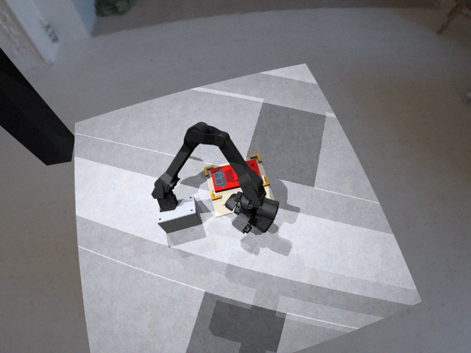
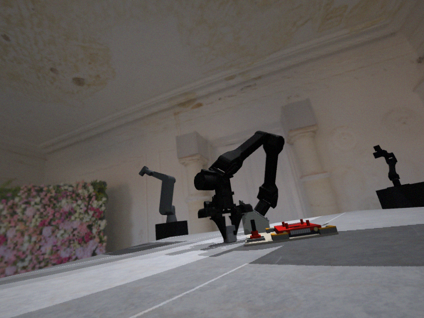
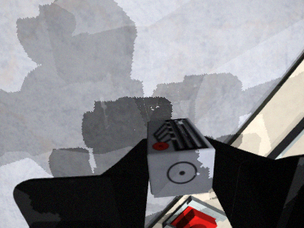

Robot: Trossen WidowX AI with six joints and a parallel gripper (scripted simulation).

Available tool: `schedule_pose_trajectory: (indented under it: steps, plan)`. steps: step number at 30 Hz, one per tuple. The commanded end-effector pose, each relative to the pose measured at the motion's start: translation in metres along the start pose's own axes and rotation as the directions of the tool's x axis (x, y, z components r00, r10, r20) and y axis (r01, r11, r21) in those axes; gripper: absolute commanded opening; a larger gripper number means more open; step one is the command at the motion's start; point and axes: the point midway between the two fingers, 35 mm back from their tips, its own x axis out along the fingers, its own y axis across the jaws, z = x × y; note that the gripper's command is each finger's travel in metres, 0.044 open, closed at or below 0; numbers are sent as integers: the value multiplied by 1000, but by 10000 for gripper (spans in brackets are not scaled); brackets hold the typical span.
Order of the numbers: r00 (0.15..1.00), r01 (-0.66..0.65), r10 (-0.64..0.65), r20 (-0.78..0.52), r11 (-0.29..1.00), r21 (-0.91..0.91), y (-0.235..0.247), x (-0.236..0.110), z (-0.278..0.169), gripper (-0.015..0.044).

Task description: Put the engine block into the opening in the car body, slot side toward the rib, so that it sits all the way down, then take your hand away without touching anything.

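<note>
The pincer (image 3: pixel 181 174) is clamped on the engine block (image 3: pixel 180 163), a small grey cube held between the two black fingers low in the middle of the wrist view. Its upper face carries dark ribbing and a red dot; the face toward the camera carries a ring with a centre dot. In the exterior view the block (image 2: pixel 231 234) sits at the fingertips right down at the desk (image 2: pixel 308 274), just left of the cream base plate (image 2: pixel 260 241), so it appears grasped but not yet lifted.

The car body (image 1: pixel 232 176) is the red piece on that plate, above and left of the wrist in the top view, framed by orange corner brackets (image 1: pixel 255 156). A grey outlined patch (image 1: pixel 219 177) at its left end is probably the opening; the rib cannot be made out at this size.

The step in hand is the pick-up, so the task is at an early stage. The next move calls for a straight lift clear of the desk, then a carry over the red body. The block must be turned so its slot side faces the rib before lowering, and which face holds the slot cannot be told here.
</note>
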Motion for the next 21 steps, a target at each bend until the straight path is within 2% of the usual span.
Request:
schedule_pose_trajectory:
  steps: [1, 21]
  plan:
    - [1000, -31, 31, 5, 999, -32, 6, -9, 0, 0]
    - [1000, -20, 20, 8, 1000, -10, 10, -63, 2, 0]
